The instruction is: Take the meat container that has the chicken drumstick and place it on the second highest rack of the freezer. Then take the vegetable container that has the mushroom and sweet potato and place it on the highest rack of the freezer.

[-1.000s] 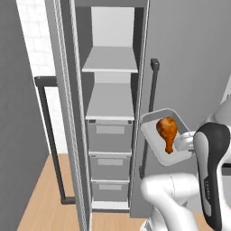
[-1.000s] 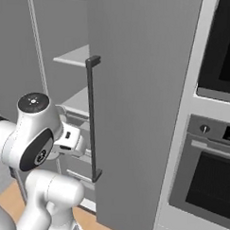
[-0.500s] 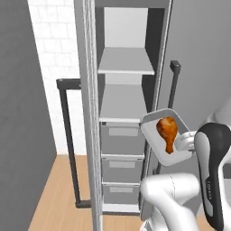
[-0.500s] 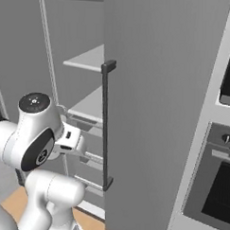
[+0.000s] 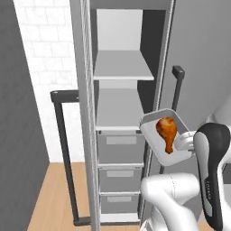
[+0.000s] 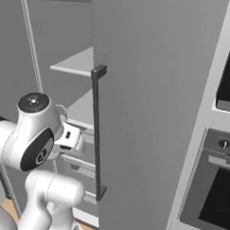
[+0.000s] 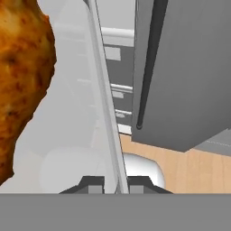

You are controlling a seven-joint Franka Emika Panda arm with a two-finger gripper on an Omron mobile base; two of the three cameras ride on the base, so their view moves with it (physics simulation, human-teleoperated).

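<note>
At the right of centre in the left base view, the gripper (image 5: 186, 145) is clamping the rim of the meat container (image 5: 151, 133), its fingertips (image 7: 95, 183) pinched tight on the thin wall (image 7: 104, 108), as the hand view is showing. The chicken drumstick (image 5: 167, 132) is lying inside the tilted tray, bulbous end up. The freezer (image 5: 124, 113) is standing open across the middle of the frame, with the highest rack (image 5: 122, 67) above and the second shelf (image 5: 118, 110) level with the tray, just left of it. Its door handle (image 6: 97, 130) is running down the centre of the right base view.

Chicken drumstick (image 5: 167, 132) in meat container (image 5: 151, 135) — right of the freezer (image 5: 122, 113) shelves, before its drawers (image 5: 121, 146).
</note>
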